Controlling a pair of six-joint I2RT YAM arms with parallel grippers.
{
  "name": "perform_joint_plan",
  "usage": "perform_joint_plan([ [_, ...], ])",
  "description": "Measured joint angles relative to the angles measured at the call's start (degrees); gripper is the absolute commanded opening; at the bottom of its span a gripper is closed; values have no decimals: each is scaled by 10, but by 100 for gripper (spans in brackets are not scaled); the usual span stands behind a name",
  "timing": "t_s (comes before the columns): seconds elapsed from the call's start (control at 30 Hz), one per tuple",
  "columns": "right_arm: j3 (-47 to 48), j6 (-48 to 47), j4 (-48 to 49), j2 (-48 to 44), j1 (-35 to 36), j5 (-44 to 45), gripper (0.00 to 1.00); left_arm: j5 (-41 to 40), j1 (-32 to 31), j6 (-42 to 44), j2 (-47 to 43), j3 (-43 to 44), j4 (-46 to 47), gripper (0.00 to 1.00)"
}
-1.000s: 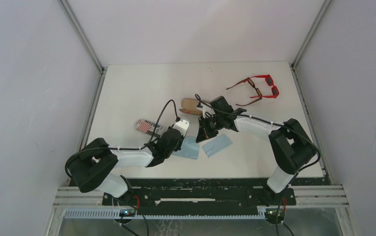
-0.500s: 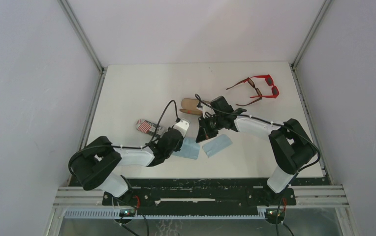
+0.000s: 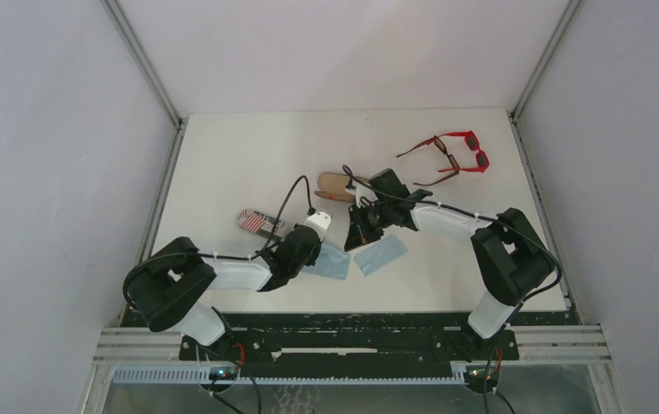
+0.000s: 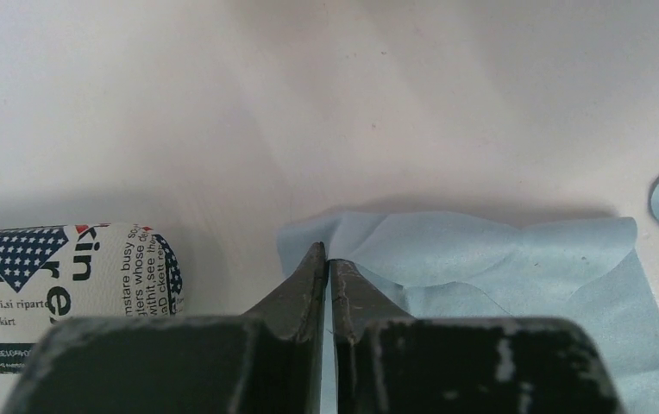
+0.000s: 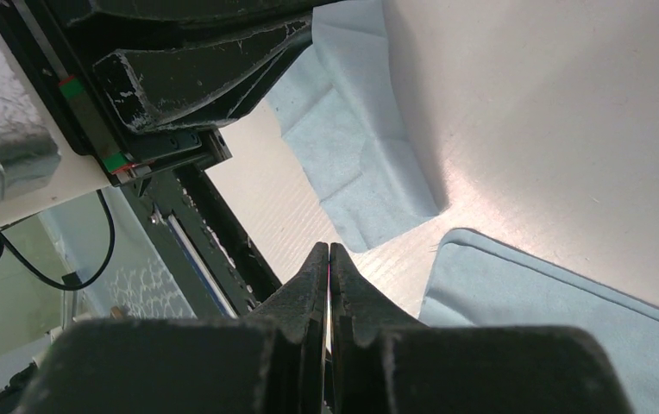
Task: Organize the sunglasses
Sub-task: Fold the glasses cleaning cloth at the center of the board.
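Looks like cloth prep: left fingers [image 4: 302, 291] pinch light blue cloth [image 4: 481, 259] edge, right fingers [image 5: 310, 285] closed empty (sunglasses [image 3: 480, 159] untouched); next, lift cleanly.

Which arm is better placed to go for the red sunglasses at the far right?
Right. The red sunglasses lie far back on its side, and the right gripper, nearer to them, is shut on nothing. The left gripper is closed on the edge of a light blue cloth, farther away.

Red sunglasses [image 3: 476, 151]: dark lenses, arms unfolded, well right of the brown case [image 3: 335, 185].
Brown sunglasses [image 3: 447, 162]: slimmer, seemingly overlapping the red pair.
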Motion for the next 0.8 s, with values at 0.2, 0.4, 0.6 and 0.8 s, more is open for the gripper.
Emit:
perform_joint_plan([
  [0.2, 0, 0, -3, 0, 0, 17, 4, 1, 0, 0, 0, 0, 0, 0],
  [0.4, 0, 0, -6, -1, 16, 76, 21, 15, 0, -2, -5, 0, -5, 0],
  [0.6, -50, 13, 40, -62, 26, 142, 38, 43, 0, -20, -19, 10, -62, 0],
  [0.8, -173, 48, 166, -187, 27, 229, 45, 76, 2, -41, -19, 66, -152, 0],
])
